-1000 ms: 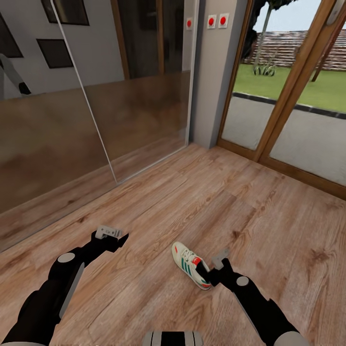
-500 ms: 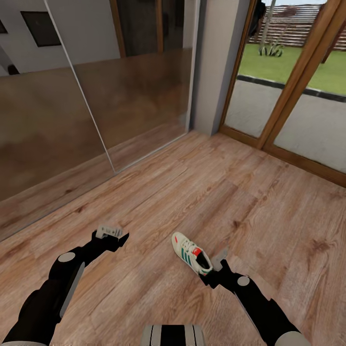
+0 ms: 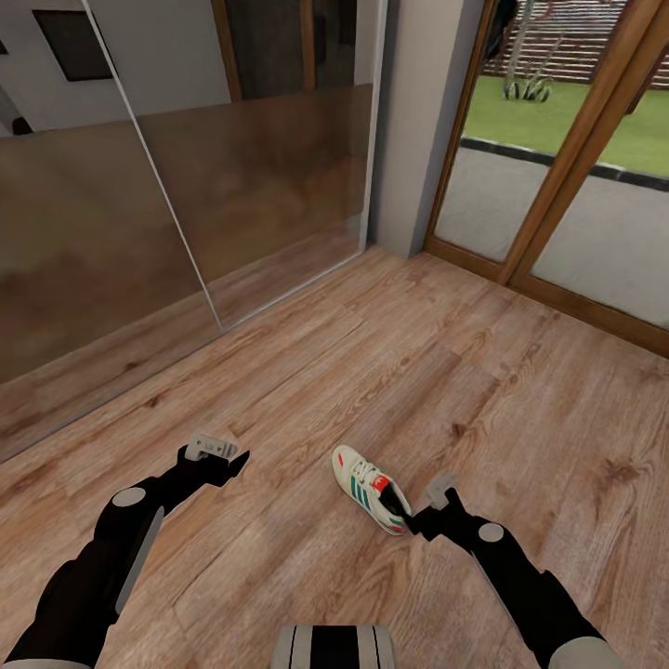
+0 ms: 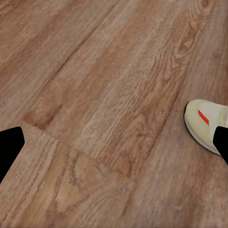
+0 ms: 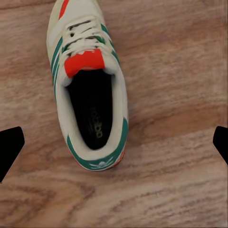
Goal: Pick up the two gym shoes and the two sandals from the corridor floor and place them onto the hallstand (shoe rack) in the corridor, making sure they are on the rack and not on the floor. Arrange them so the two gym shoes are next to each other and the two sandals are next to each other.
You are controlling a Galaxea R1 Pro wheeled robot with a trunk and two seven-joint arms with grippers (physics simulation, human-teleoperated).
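Observation:
One gym shoe (image 3: 370,489), white with green stripes and a red-orange tongue, lies upright on the corridor floor (image 3: 307,390) in front of me. My right gripper (image 3: 420,517) hovers open just behind the shoe's heel. In the right wrist view the shoe (image 5: 89,90) lies between and ahead of the spread fingertips (image 5: 9,146), opening up. My left gripper (image 3: 223,457) is open above bare planks to the left of the shoe, whose toe (image 4: 205,124) shows in the left wrist view. The sandals and the hallstand are out of view.
A tall glass panel (image 3: 139,186) runs along the left and back. A grey pillar (image 3: 418,121) stands at the back, with wood-framed glass doors (image 3: 557,186) to a garden on the right. My base (image 3: 334,649) shows at the bottom edge.
The head camera has tilted down a little. My right gripper has shifted slightly right, off the shoe's heel. The left arm and the shoe have stayed put.

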